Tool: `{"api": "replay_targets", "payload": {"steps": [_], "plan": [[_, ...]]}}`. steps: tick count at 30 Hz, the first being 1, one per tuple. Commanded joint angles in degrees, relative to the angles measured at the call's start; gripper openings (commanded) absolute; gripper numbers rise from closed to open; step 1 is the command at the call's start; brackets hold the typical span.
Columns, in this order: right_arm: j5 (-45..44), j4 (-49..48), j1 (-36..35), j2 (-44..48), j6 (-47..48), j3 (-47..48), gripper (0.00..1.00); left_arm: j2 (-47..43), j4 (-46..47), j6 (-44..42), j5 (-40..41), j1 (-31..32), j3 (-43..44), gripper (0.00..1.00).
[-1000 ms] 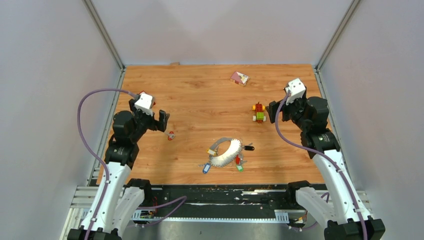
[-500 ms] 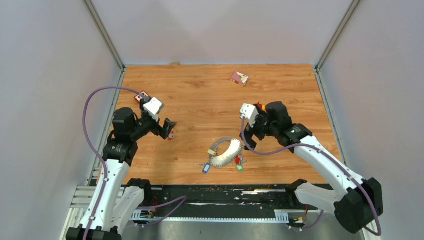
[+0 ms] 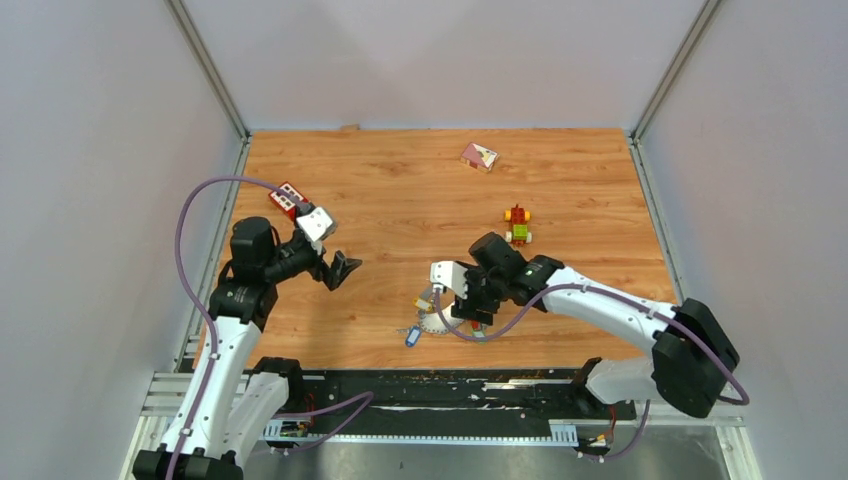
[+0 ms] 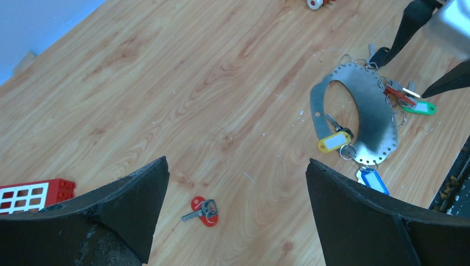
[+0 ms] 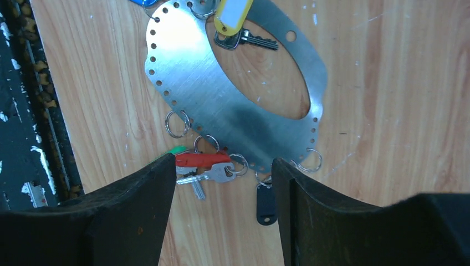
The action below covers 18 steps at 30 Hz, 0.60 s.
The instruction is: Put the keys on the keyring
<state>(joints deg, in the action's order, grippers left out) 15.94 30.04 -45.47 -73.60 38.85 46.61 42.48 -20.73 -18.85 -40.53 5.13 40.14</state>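
Observation:
The keyring [image 5: 221, 105] is a flat silvery plate with holes along its edge, lying on the wooden table. Several keys hang on it: yellow tag [image 5: 233, 14], red key [image 5: 202, 159], black tag [image 5: 266, 205]. My right gripper [image 5: 223, 163] hovers open just above its edge, jaws on either side of the red key and a silver key. In the top view my right gripper [image 3: 468, 306] covers most of the keyring [image 3: 435, 322]. A loose red-tagged key [image 4: 203, 210] lies under my wide-open left gripper [image 4: 238, 162], nearer its left finger.
A red block with white squares [image 3: 290, 197] lies behind the left arm. A red-yellow-green brick stack [image 3: 517, 227] stands to the right of centre. A pink card [image 3: 478, 156] lies near the back. A blue-tagged key [image 3: 411, 338] sticks out at the keyring's front.
My right arm has swung from beside the brick stack down and left onto the keyring, and its jaws have narrowed. My left gripper has shifted slightly right over the loose red key.

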Motion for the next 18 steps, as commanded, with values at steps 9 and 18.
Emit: {"api": "replay_targets", "payload": {"steps": [9,18], "plan": [[-8.07,2.9,3.98,-9.98,1.79,8.86,0.56,-0.33,0.02,-2.26,-3.65,-0.03,-0.63,1.0],[3.34,10.94,12.88,-19.59,6.31,18.56,0.46,-0.71,0.01,-2.72,-4.64,-0.06,-0.9,1.0]]}}
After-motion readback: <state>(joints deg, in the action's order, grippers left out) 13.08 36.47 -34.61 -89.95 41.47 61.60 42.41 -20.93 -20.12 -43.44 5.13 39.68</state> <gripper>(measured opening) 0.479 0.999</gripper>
